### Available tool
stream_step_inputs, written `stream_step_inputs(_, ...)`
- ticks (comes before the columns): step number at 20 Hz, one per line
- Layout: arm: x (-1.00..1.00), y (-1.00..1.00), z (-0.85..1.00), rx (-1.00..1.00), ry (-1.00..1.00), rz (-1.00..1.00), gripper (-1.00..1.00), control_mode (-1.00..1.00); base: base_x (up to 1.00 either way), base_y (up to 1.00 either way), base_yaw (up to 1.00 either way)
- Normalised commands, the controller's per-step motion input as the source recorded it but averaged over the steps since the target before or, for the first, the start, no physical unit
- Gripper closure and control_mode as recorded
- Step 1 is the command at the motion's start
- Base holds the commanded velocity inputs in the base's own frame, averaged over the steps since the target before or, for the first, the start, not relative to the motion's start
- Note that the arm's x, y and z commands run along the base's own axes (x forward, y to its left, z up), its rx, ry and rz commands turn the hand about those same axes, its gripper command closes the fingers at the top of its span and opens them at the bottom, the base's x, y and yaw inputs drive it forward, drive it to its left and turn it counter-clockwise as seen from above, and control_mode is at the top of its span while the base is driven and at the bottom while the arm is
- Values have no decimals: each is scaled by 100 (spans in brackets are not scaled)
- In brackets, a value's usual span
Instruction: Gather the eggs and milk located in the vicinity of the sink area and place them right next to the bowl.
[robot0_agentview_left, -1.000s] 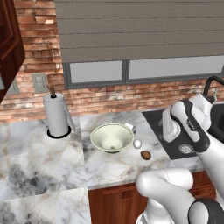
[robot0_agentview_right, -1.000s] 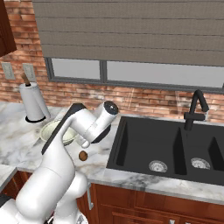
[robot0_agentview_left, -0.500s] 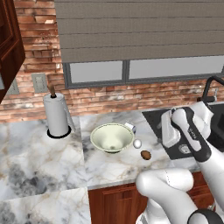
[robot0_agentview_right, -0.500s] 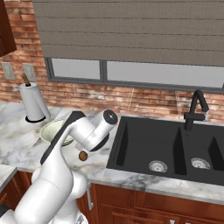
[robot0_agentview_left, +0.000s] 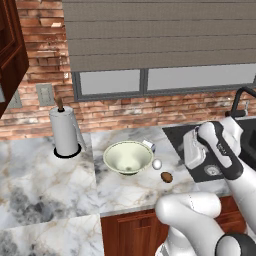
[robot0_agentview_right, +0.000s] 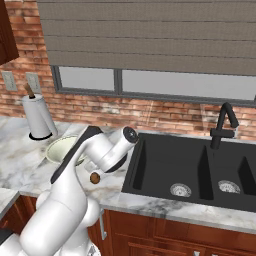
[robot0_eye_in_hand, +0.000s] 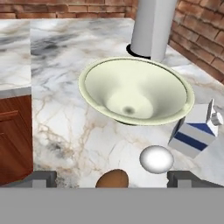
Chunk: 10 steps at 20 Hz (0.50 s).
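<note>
My arm has pulled back toward the sink (robot0_agentview_right: 190, 170) since a second ago, and my hand now hangs a bit lower over the sink's near edge. The things on the bench (robot0_agentview_left: 45, 185) have not moved at all.

My claw (robot0_eye_in_hand: 111, 177) is spread wide and pinches nothing. Its two dark tips stand far apart at the bottom of the hand view.

The bowl (robot0_eye_in_hand: 135, 89) is big, round and pale cream-green, with a narrow base. It sits upright on the marble bench, just in front of the tall white paper roll (robot0_eye_in_hand: 153, 28).

The white egg (robot0_eye_in_hand: 156, 159) lies on the bench just beside the bowl. The brown egg (robot0_eye_in_hand: 112, 179) lies near it, a little closer to my claw. In the left base view both eggs sit between the bowl and the sink, the white egg right by the bowl's rim and the brown egg a bit nearer the bench's front edge.

The milk (robot0_eye_in_hand: 194, 131) is a small white carton with a blue band. It stands upright, right next to the bowl.
</note>
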Motion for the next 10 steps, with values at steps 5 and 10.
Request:
stream_step_inputs(5,1,0,-6,8,17,0,-100,-100,0,0,0)
stream_step_inputs(10,4,0,-10,5,6,0,-100,-100,0,0,0)
